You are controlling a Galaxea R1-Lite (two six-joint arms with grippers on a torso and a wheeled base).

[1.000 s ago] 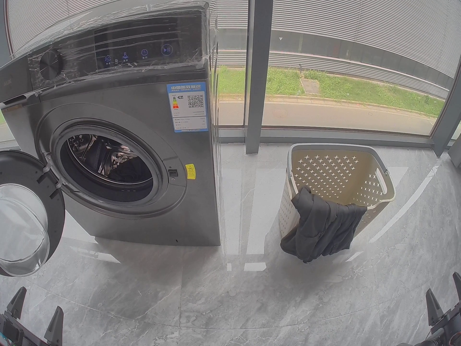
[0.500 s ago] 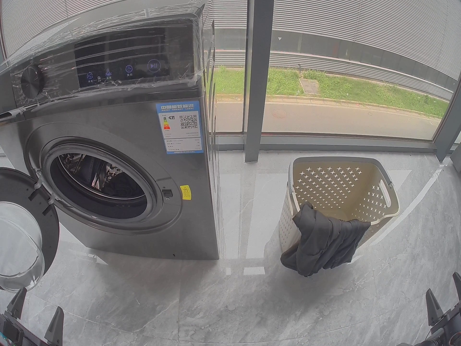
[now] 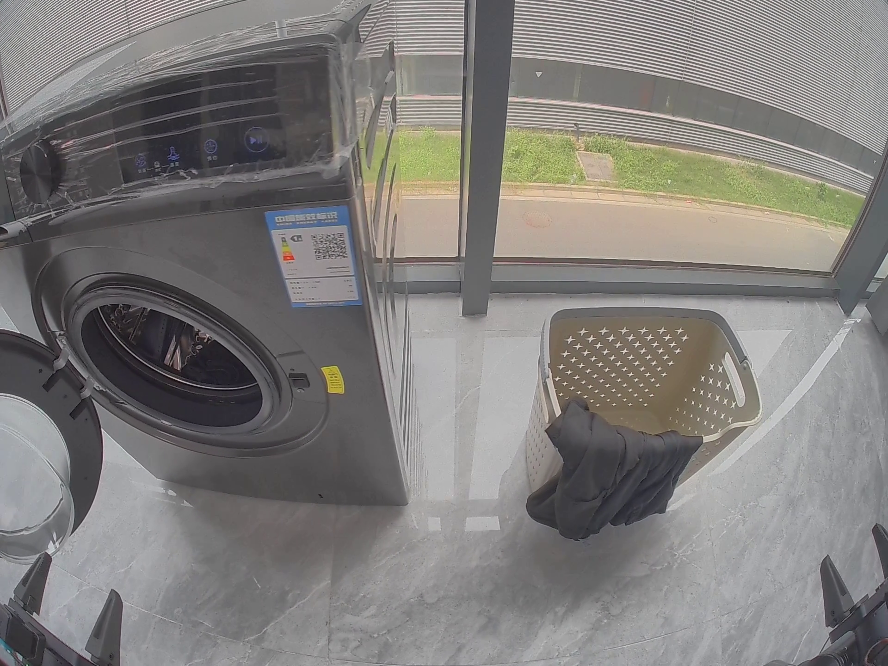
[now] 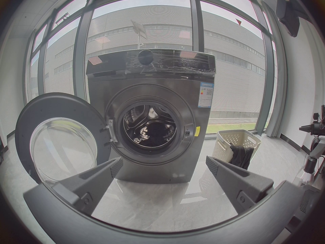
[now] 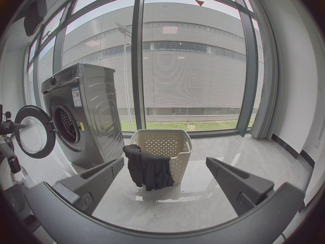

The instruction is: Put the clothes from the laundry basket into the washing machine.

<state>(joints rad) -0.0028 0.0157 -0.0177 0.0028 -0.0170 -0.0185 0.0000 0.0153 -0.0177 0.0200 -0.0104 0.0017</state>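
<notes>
We are seeing clothes [image 3: 606, 478] hanging over the laundry basket [image 3: 638, 355] rim, washing machine [image 3: 356, 418] door [image 3: 37, 455] open, left gripper [image 4: 163, 161] and right gripper [image 5: 164, 160] spread wide, empty.

Head camera looks down; 2 low wrist cameras face forward, sharing washing machine [image 3: 231, 233] and laundry basket [image 3: 638, 363].

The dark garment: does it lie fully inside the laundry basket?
No, the dark garment hangs over the near rim of the laundry basket, with most of it outside the wall.
</notes>
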